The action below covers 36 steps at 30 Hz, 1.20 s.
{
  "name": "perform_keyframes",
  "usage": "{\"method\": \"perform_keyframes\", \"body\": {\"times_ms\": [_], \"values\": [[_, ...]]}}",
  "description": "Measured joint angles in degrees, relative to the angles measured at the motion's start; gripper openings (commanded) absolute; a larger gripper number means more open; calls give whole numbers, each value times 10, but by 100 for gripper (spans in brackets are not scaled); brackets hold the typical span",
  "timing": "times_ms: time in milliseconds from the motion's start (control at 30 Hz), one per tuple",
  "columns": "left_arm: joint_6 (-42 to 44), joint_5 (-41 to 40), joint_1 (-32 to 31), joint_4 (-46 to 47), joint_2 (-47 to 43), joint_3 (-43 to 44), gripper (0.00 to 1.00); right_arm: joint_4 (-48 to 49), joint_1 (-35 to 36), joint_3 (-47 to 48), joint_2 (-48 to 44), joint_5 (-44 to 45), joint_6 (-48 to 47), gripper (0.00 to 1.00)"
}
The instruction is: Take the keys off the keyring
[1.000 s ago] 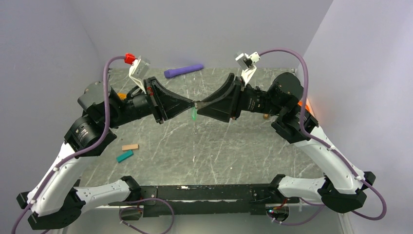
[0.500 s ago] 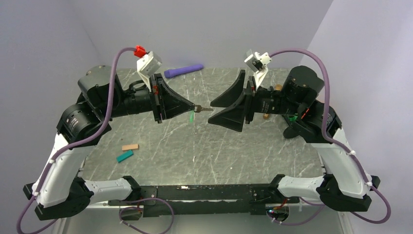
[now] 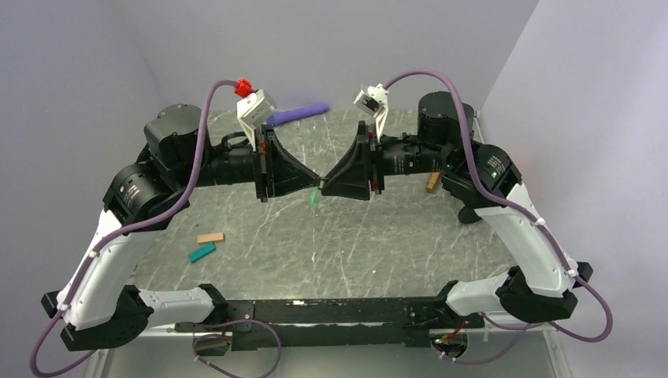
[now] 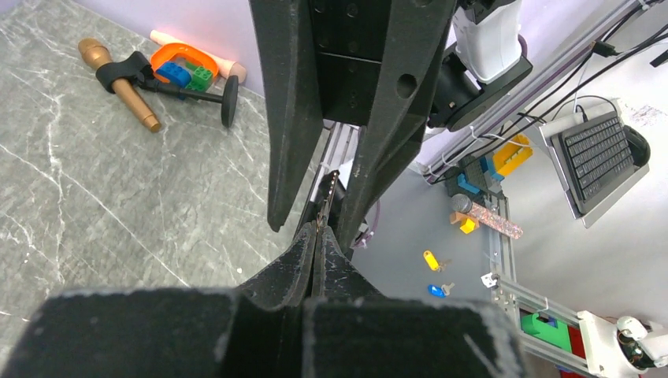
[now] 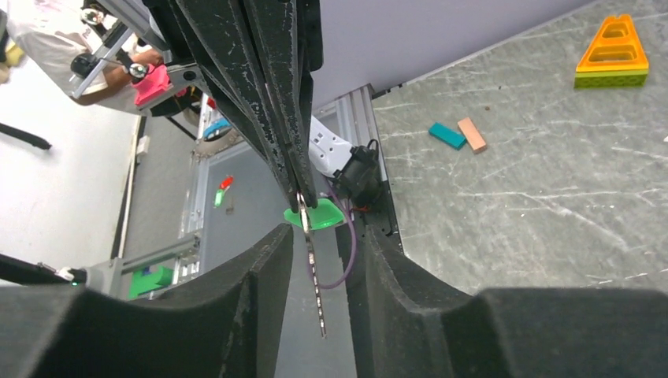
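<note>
My left gripper (image 3: 317, 182) is held in mid-air over the table's middle, shut on the keyring. The keys' small bright-green tag (image 3: 313, 197) hangs just below its tip. In the left wrist view my left gripper (image 4: 317, 235) is pressed shut on a thin metal edge. My right gripper (image 3: 325, 183) faces it tip to tip. In the right wrist view my right gripper (image 5: 327, 236) is open. A thin metal key blade (image 5: 313, 276) runs down between its fingers without touching them. The green tag (image 5: 321, 216) sits at the blade's top, under the left gripper's shut fingers.
A purple cylinder (image 3: 297, 115) lies at the table's back. A tan block (image 3: 210, 237) and a teal block (image 3: 202, 252) lie at front left. A brown piece (image 3: 432, 182) lies beside the right arm. An orange and green triangle toy (image 5: 614, 51) stands on the table.
The grippers met tip to tip, then drew apart with the key sticking out of the left one. Now the right gripper has closed in around the blade again.
</note>
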Motion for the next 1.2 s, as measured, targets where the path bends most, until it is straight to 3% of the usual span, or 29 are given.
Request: {"method": "perform_keyframes", "body": {"times_ms": [300,700,1200], "values": [[-2,-3,0,8,0,-11,0,-5,0,-5,-6,-12,-6,0],[-35,-18,0,80,-12,-59,0,34,0,-56,-23,-8,14,0],[-41,-41,0,93,-12,-59,0,69,0,-72,-45,4,24,0]]}}
